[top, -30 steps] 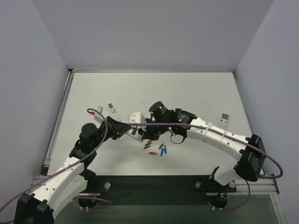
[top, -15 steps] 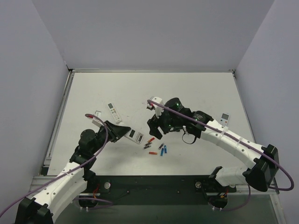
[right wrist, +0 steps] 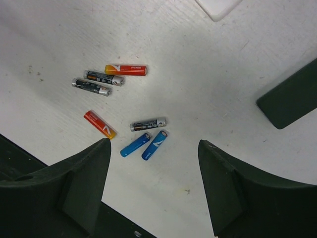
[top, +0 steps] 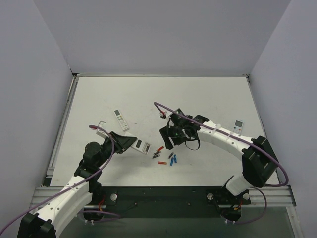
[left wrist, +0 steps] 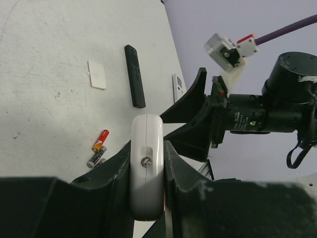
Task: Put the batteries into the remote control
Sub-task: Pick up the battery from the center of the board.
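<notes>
The short white remote control is held flat, with my left gripper shut on it. In the left wrist view the remote control is clamped between the two dark fingers of the left gripper. Several batteries lie loose on the table just right of it. My right gripper hovers open over them. The right wrist view shows the right gripper with nothing between its fingers, and two blue batteries, three dark grey ones and red-orange ones below.
A slim white remote lies behind the left gripper. A small white remote sits at the right. The left wrist view shows a black remote and a white square cover on the table. Grey walls enclose three sides.
My right gripper has opened, left the remote control and swung right and down over the batteries. The left gripper has brought the remote control nearer and lower.
</notes>
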Available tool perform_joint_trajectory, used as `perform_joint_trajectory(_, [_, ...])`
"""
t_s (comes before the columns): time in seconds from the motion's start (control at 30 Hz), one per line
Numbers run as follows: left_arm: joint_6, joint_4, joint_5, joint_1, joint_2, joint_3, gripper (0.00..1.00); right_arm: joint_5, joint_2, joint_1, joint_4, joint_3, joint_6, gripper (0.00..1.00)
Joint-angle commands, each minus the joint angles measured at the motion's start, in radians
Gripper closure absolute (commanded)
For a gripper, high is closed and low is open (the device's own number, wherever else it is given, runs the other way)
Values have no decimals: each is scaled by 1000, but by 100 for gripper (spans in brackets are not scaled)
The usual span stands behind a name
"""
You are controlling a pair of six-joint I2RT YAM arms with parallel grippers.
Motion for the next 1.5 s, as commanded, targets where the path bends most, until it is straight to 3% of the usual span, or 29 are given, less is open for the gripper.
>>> perform_joint_trajectory(0.0, [16, 70, -7, 7, -15, 5, 100, 16, 56, 9, -5, 10, -31, 34])
perform_joint_trajectory(0.4, [-8, 44, -19, 10, -18, -1, 100, 79, 221, 98, -49, 66, -98, 34])
perform_joint_trajectory(0.9, [-30, 47, -22, 11, -21, -12, 100, 148, 307, 141, -61, 73, -96, 51])
perform_joint_trajectory(1.0, [-33, 45, -22, 11, -25, -13, 100, 166, 312, 146, -63, 69, -93, 59])
perform_joint_trajectory(1.13, [-56, 64, -23, 11, -17, -22, 100, 176, 284, 146, -64, 69, -97, 79])
perform_joint_trajectory(1.23, [-92, 102, -23, 11, -5, -45, 100, 179, 226, 146, -70, 78, -104, 85])
perform_joint_trajectory(1.47, [-194, 182, -23, 11, 29, -76, 100, 180, 22, 173, -116, 170, -151, 85])
